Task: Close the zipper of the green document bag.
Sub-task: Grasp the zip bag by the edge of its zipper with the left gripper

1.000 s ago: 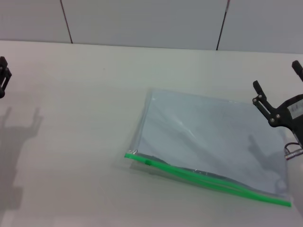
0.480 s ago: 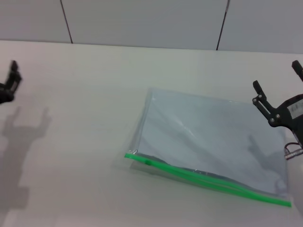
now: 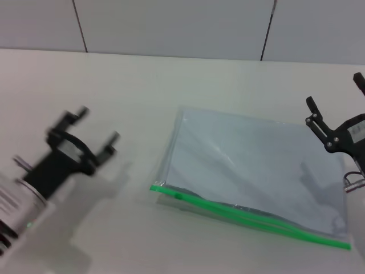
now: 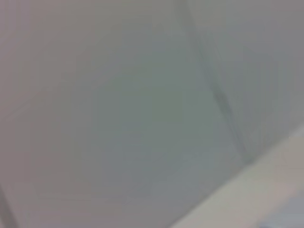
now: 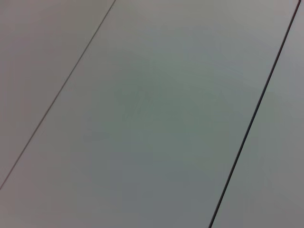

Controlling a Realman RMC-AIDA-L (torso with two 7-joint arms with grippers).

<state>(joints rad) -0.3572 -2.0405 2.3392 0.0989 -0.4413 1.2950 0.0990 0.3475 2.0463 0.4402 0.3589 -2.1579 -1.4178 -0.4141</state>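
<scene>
The green document bag [image 3: 251,162] lies flat on the white table [image 3: 114,74], right of centre in the head view. Its zipper [image 3: 246,216] runs along the near long edge, with a small slider [image 3: 178,196] close to the left end. The strip right of the slider looks split in two lines. My left gripper [image 3: 98,124] hovers left of the bag, open and empty, a short way from the bag's left corner. At the far right, my right gripper [image 3: 335,92] hangs open beside the bag's right end. Only the left wrist view shows a bit of the bag.
Grey wall panels [image 3: 171,25] with dark seams stand behind the table. The right wrist view shows only such wall panels [image 5: 152,114]. The left arm's shadow [image 3: 74,228] falls on the table near the front left.
My left arm has swung in from the far left edge toward the bag and now fills the lower left. The right gripper and the bag have stayed put.
</scene>
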